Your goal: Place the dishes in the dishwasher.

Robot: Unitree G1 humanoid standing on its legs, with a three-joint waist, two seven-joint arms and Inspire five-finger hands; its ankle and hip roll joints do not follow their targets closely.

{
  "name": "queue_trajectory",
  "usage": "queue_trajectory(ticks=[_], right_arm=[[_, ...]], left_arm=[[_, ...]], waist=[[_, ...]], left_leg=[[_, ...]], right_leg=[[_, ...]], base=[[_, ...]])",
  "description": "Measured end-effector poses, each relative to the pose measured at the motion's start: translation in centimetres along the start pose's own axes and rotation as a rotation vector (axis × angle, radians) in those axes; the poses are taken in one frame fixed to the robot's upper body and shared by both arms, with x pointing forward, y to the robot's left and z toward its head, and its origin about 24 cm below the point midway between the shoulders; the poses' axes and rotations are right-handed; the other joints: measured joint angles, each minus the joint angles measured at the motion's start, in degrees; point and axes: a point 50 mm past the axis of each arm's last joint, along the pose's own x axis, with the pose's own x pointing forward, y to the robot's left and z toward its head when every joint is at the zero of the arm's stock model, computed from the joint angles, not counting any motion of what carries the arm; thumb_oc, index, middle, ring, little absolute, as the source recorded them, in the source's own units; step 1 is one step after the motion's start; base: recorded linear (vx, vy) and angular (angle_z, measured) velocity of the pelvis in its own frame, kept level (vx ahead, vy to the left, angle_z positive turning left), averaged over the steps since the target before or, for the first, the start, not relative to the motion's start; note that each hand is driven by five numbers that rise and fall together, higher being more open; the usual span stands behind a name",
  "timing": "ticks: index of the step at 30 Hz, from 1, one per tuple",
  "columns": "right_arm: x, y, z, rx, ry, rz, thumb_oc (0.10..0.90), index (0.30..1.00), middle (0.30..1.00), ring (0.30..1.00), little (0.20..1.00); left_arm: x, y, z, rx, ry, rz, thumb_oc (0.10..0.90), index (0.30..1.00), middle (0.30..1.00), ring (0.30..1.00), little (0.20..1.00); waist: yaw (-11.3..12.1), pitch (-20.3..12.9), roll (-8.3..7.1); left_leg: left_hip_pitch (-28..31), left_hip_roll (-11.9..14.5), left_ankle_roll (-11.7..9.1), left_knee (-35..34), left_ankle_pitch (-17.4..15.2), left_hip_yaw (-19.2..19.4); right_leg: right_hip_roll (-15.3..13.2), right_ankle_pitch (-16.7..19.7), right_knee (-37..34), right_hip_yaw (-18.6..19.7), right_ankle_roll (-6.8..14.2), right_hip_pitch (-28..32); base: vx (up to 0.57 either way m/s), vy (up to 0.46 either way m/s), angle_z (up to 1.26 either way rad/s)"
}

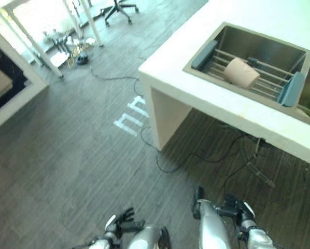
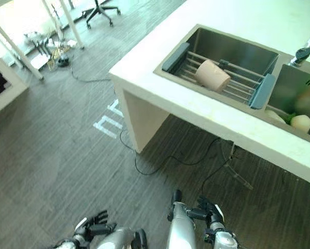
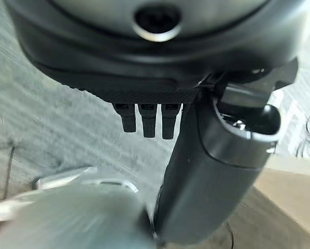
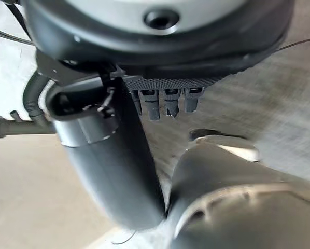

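Both hands hang low and empty, left hand (image 1: 121, 222) and right hand (image 1: 238, 210) with fingers relaxed, well short of the beige cup (image 1: 241, 72) lying on the sink rack (image 1: 271, 83), so no pickup has started.

– where's the cup (image 2: 213, 75)?
– on its side on the rack (image 2: 233, 83) across the sink (image 2: 233, 44), in the counter (image 2: 160, 98); office chair (image 2: 99, 9) far behind, left
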Motion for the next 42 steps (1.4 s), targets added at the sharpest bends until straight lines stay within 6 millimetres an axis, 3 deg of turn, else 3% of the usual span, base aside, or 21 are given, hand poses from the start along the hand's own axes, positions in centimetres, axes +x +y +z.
queue_trajectory(ticks=[1,3,4,5,6,8,10,12,14,17,20,23,25,26,29,31,34,35,38,40,42], right_arm=[[-0.3,-0.2,-0.7,-0.008,0.029,-0.004,0.8,0.9,0.9,0.9,0.9],[-0.1,-0.4,-0.4,-0.014,0.034,-0.01,0.8,0.9,0.9,0.9,0.9],[0.1,-0.3,-0.1,-0.018,0.031,-0.009,0.8,0.9,0.9,0.9,0.9],[0.3,-0.1,0.2,-0.027,0.017,-0.006,0.8,0.9,0.9,0.9,0.9],[0.4,-0.1,0.4,-0.027,0.016,-0.008,0.8,0.9,0.9,0.9,0.9],[0.2,-0.4,-0.4,-0.039,0.051,-0.016,0.8,0.9,0.9,0.9,0.9],[0.1,-0.7,-0.5,-0.048,0.057,-0.025,0.8,0.9,0.9,0.9,0.9],[0.0,-1.4,-0.6,-0.054,0.076,-0.047,0.8,0.9,0.9,0.9,0.9],[-0.4,-1.8,-1.8,-0.054,0.138,-0.076,0.8,0.9,0.9,0.9,0.9],[-0.5,-2.2,-2.1,-0.047,0.158,-0.098,0.8,0.9,0.9,0.9,0.9],[-1.3,-1.9,-3.9,-0.005,0.211,-0.108,0.8,0.9,0.9,0.9,0.9],[-1.3,-0.6,-4.5,0.017,0.237,-0.086,0.8,0.9,0.9,0.9,0.9],[-1.1,0.3,-4.4,0.028,0.238,-0.068,0.8,0.9,0.9,0.9,0.9],[-1.1,0.6,-4.5,0.024,0.238,-0.059,0.8,0.9,0.9,0.9,0.9],[-0.9,0.3,-4.1,0.02,0.228,-0.066,0.8,0.9,0.9,0.9,0.9],[-0.8,-0.3,-3.6,0.022,0.204,-0.084,0.8,0.9,0.9,0.9,0.9],[-0.7,-0.3,-3.5,0.013,0.212,-0.075,0.8,0.9,0.9,0.9,0.9],[-0.6,-0.2,-3.4,0.012,0.219,-0.076,0.8,0.9,0.9,0.9,0.9],[-0.8,-0.3,-3.8,0.012,0.228,-0.075,0.8,0.9,0.9,0.9,0.9],[-0.9,-0.8,-3.7,0.006,0.224,-0.086,0.8,0.9,0.9,0.9,0.9],[-1.5,-1.9,-4.4,-0.003,0.248,-0.114,0.8,0.9,0.9,0.9,0.9]], left_arm=[[-0.2,-0.1,-0.6,0.01,0.024,0.019,0.8,0.9,0.9,0.9,0.9],[-0.3,-0.2,-1.2,-0.004,0.045,0.047,0.8,0.9,0.9,0.9,0.9],[-0.2,-0.2,-1.3,-0.036,0.05,0.075,0.8,0.9,0.9,0.9,0.9],[0.1,0.4,-0.2,-0.022,0.017,0.097,0.8,0.9,0.9,0.9,0.9],[0.4,0.7,0.7,-0.019,-0.006,0.103,0.8,0.9,0.9,0.9,0.9],[0.5,0.8,1.4,-0.003,-0.033,0.101,0.8,0.9,0.9,0.9,0.9],[0.5,0.8,1.5,0.006,-0.035,0.099,0.8,0.9,0.9,0.9,0.9],[0.7,0.6,1.9,0.004,-0.044,0.094,0.8,0.9,0.9,0.9,0.9],[0.9,0.7,1.9,0.007,-0.027,0.098,0.8,0.9,0.9,0.9,0.9],[0.6,0.8,0.7,0.004,0.025,0.101,0.8,0.9,0.9,0.9,0.9],[0.3,1.0,-0.2,-0.001,0.075,0.11,0.8,0.9,0.9,0.9,0.9],[0.1,1.2,-0.7,-0.016,0.089,0.116,0.8,0.9,0.9,0.9,0.9],[-0.2,1.4,-1.4,-0.023,0.108,0.124,0.8,0.9,0.9,0.9,0.9],[-0.3,1.6,-1.6,-0.031,0.114,0.135,0.8,0.9,0.9,0.9,0.9],[-0.5,2.1,-2.0,-0.063,0.118,0.164,0.8,0.9,0.9,0.9,0.9],[-0.4,2.4,-1.6,-0.111,0.085,0.191,0.8,0.9,0.9,0.9,0.9],[-0.3,3.4,0.2,-0.2,-0.038,0.258,0.8,0.9,0.9,0.9,0.9],[-0.5,3.6,0.1,-0.236,-0.048,0.285,0.8,0.9,0.9,0.9,0.9],[-1.7,4.6,-1.7,-0.282,-0.044,0.385,0.8,0.9,0.9,0.9,0.9],[-1.9,4.8,-1.9,-0.296,-0.054,0.423,0.8,0.9,0.9,0.9,0.9],[-1.6,5.1,0.8,-0.324,-0.184,0.442,0.8,0.9,0.9,0.9,0.9]], waist=[[0.1,-0.7,-0.25],[1.2,-1.5,-1.21],[1.6,-2.3,-2.2],[1.8,-2.9,-4.24],[2.3,-2.8,-5.19],[3.3,-2.9,-6.4],[2.4,-3.2,-5.12],[2.3,-2.8,-2.99],[2.7,-2.5,-2.72],[2.9,-2.5,-2.2],[3.0,-2.4,-2.71],[3.2,-2.4,-3.17],[4.0,-2.4,-3.23],[4.7,-2.3,-3.66],[4.6,-2.2,-3.66],[4.4,-2.0,-2.96],[4.3,-2.3,-2.81],[4.6,-2.4,-2.56],[4.6,-4.4,-4.5],[4.9,-5.5,-3.99],[4.5,-6.2,-3.89]], left_leg=[[1.3,-0.1,-1.1,0.5,0.6,-0.5],[1.3,-0.7,-3.9,4.0,5.4,-0.8],[-2.7,-0.8,-3.4,12.2,7.5,-1.2],[-10.6,-1.8,-2.4,20.4,5.1,-2.6],[-14.6,-3.3,-1.6,19.4,4.6,-3.8],[-16.1,-7.3,0.4,3.5,5.6,-8.2],[-20.0,-7.3,0.4,-3.6,9.0,-11.2],[-24.0,-6.4,-1.0,-3.6,12.5,-13.6],[-25.6,-6.5,-2.3,-3.7,14.8,-13.7],[-23.1,-5.2,-0.5,-4.0,15.5,-11.4],[-18.5,-5.0,2.7,-8.0,20.6,-8.5],[-17.8,-5.3,3.6,-8.4,21.2,-7.0],[-18.0,-4.2,4.6,-7.5,20.4,-4.9],[-18.0,-3.6,5.1,-5.8,18.5,-3.6],[-17.1,-1.7,5.3,-4.2,16.8,-1.7],[-16.8,-1.4,5.2,-3.8,16.6,-1.6],[-19.0,0.3,4.0,-3.8,17.3,-3.8],[-18.5,0.9,3.0,-4.1,17.5,-3.6],[-17.8,1.4,0.2,-5.5,17.6,-1.9],[-18.5,2.8,-0.1,-1.2,14.5,-2.0],[-17.5,3.8,-1.8,-4.3,15.5,-1.7]], right_leg=[[2.6,2.9,-4.0,1.4,-4.2,4.4],[3.1,2.8,-5.8,3.1,-4.9,7.3],[2.9,2.6,-6.1,4.8,-5.2,7.8],[3.0,1.2,-8.3,7.6,-6.1,9.7],[3.0,1.2,-9.2,8.6,-6.1,10.5],[3.3,1.4,-11.1,11.4,-5.7,13.1],[5.0,0.8,-11.1,12.2,-4.7,13.3],[7.2,0.8,-11.5,13.1,-4.8,14.0],[7.4,0.1,-11.0,14.4,-5.1,14.1],[7.5,-0.9,-9.7,16.7,-4.3,12.9],[5.9,-5.8,-3.3,15.8,-2.0,10.6],[3.2,-6.8,-3.0,11.9,-0.4,10.3],[0.6,-6.4,-4.1,5.5,0.3,10.9],[-0.7,-5.4,-4.2,3.0,2.2,11.4],[-3.7,-5.4,8.3,0.4,5.4,6.4],[-8.3,-6.2,6.4,1.8,6.6,6.0],[-5.8,-5.5,-6.0,5.3,6.4,7.8],[-5.7,-4.5,-5.5,4.8,5.9,7.6],[-7.3,-2.9,-2.6,4.6,6.1,4.8],[-6.2,-1.4,-3.7,3.4,5.2,3.5],[-5.4,0.1,-2.9,3.5,4.4,1.7]], base=[[0.24,-0.296,0.2],[0.17,-0.246,-0.36],[0.15,-0.18,-0.71],[0.15,-0.114,-0.63],[0.15,-0.033,-0.61],[0.09,0.054,-0.72],[0.07,0.072,-0.56],[0.03,0.097,-0.45],[0.02,0.145,-0.43],[0.07,0.089,-0.5],[0.07,0.063,-0.18],[0.07,0.069,-0.29],[0.06,0.021,-0.63],[0.06,-0.012,-0.68],[0.02,-0.165,-0.5],[0.01,-0.241,-0.04],[0.13,-0.257,0.33],[0.09,-0.226,-0.05],[-0.02,-0.133,-0.14],[-0.04,-0.052,-0.3],[0.04,-0.01,-0.37]])
